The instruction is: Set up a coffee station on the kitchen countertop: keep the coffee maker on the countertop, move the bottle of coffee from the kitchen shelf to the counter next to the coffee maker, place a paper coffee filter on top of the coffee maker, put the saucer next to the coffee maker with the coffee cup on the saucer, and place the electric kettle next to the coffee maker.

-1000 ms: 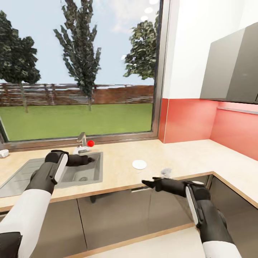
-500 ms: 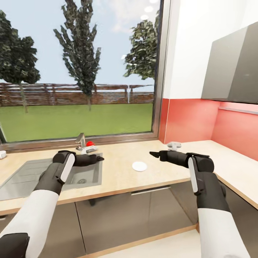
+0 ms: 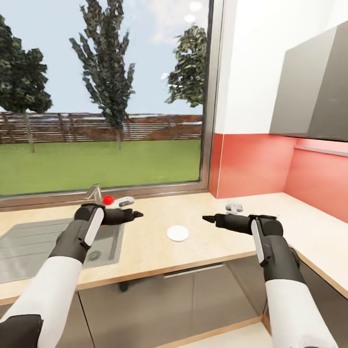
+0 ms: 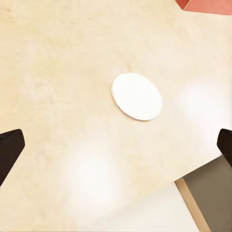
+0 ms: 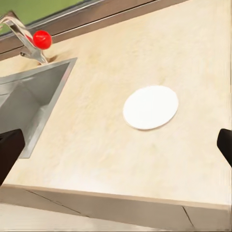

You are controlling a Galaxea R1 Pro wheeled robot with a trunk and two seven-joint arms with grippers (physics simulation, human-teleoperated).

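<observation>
The saucer [image 3: 178, 233] [image 4: 137, 96] [image 5: 151, 107] lies flat and bare on the kitchen countertop [image 3: 145, 246], to the right of the sink. My left gripper [image 3: 135, 213] [image 4: 116, 147] hovers open above the counter, to the saucer's left, with nothing between its fingers. On the saucer's right my right gripper [image 3: 208, 219] [image 5: 116, 147] hangs at about the same height, also open and holding nothing. The coffee maker, bottle of coffee, paper coffee filter, coffee cup and electric kettle are out of view.
An inset steel sink [image 3: 43, 241] [image 5: 29, 101] with a faucet [image 3: 92, 192] and red knob [image 3: 107, 199] sits under my left arm. A large window runs behind the counter. Right of it are a red backsplash [image 3: 256, 164] and grey wall cabinets [image 3: 314, 92]. The counter turns a corner at right [image 3: 319, 232].
My right arm has risen from the counter's front edge to above the counter, right of the saucer. The camera has turned right, sliding the whole scene left. The saucer stays put.
</observation>
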